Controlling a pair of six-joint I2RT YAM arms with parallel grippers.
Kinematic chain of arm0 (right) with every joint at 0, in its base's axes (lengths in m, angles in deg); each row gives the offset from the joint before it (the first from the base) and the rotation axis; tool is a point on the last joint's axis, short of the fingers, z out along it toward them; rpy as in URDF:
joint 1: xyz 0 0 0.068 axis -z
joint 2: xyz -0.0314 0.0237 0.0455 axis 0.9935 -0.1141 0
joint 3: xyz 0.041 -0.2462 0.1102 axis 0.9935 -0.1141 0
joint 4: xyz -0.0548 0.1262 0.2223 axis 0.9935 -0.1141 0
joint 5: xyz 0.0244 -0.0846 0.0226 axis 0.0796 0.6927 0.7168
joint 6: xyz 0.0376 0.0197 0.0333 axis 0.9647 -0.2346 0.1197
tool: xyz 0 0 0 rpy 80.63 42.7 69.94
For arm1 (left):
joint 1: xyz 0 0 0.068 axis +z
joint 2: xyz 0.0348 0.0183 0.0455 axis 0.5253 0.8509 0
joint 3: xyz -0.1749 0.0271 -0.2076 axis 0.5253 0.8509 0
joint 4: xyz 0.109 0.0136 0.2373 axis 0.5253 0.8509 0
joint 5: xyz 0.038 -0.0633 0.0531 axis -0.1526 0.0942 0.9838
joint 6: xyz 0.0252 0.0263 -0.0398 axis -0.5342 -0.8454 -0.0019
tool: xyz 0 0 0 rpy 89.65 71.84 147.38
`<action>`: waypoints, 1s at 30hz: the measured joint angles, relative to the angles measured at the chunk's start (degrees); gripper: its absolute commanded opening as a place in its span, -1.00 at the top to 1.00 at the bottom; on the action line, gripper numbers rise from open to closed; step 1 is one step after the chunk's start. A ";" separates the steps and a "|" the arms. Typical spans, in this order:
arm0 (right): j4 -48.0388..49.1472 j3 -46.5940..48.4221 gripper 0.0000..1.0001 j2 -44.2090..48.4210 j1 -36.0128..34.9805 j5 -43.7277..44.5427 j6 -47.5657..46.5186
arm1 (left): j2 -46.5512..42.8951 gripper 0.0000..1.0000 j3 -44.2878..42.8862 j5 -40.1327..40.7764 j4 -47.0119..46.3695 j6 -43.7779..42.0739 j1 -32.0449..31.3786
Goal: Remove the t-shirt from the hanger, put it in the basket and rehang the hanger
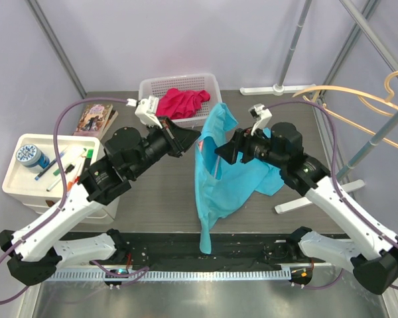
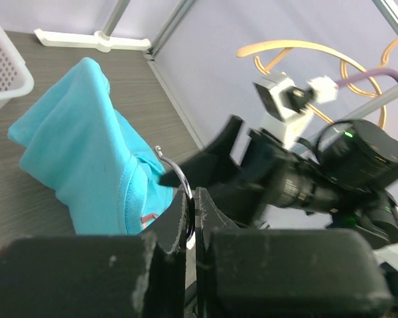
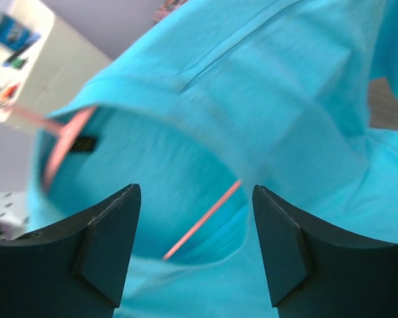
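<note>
While the wire hanger hook (image 2: 179,173) is clamped by the left gripper (image 2: 194,202), the turquoise t-shirt (image 2: 86,146) should be drawn right (right gripper (image 3: 196,232) agape, empty).

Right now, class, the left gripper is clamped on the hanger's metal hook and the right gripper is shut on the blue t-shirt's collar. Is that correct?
Not quite. The right gripper is open: the right wrist view shows its fingers spread wide before the collar of the blue t-shirt, gripping nothing. The left gripper is indeed clamped on the hanger's metal hook.
</note>
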 measured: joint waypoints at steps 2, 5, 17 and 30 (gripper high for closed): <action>-1.86 -0.22 -0.58 3.21 -0.44 -2.21 2.36 | 0.00 0.99 0.00 1.25 -0.17 -0.48 0.00; -4.17 -0.94 -0.69 8.31 -1.95 -5.73 2.99 | 0.02 1.00 0.00 3.76 -0.92 -1.73 0.00; -7.96 -10.88 -0.72 12.31 -10.23 -11.72 -0.11 | 9.14 1.00 -9.35 13.35 -3.50 -6.23 0.04; 0.04 -15.19 0.37 7.72 -18.75 -3.65 1.77 | 11.52 1.00 -11.04 18.18 -7.67 -6.45 0.04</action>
